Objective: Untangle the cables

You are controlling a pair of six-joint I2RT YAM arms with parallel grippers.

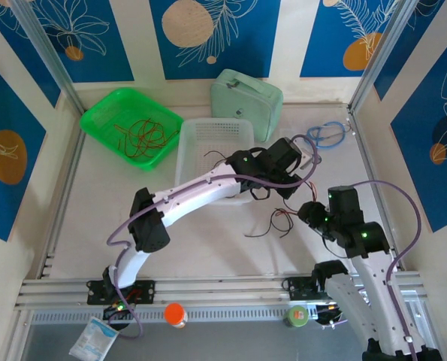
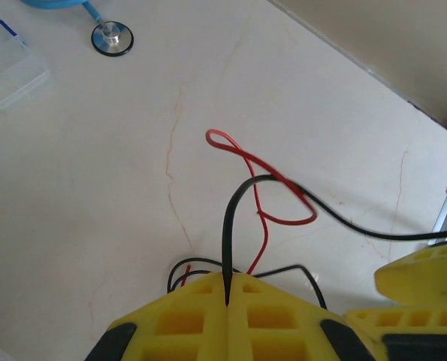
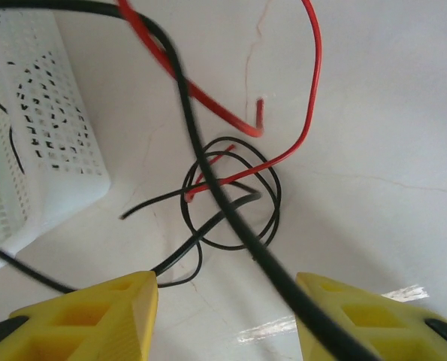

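Observation:
The cables point(image 1: 277, 221) lie as a small tangle of thin red and black wires on the table right of centre. My left gripper point(image 1: 289, 189) reaches across to them; in the left wrist view its yellow fingers point(image 2: 228, 289) are shut on a black wire point(image 2: 229, 226) that rises between the tips, with a red wire loop point(image 2: 262, 174) beyond. My right gripper point(image 1: 307, 213) hovers just right of the tangle. In the right wrist view it stands open point(image 3: 227, 282) over a coiled black-and-red knot point(image 3: 231, 192), and a blurred black wire point(image 3: 283, 274) runs between its fingers, close to the right one.
A white perforated basket point(image 1: 215, 134) stands just left of the tangle. A green tray point(image 1: 95, 116) at back left holds more red and black wires. A mint pouch point(image 1: 247, 94) sits behind the basket, and a light-blue stethoscope point(image 1: 328, 135) lies at the back right.

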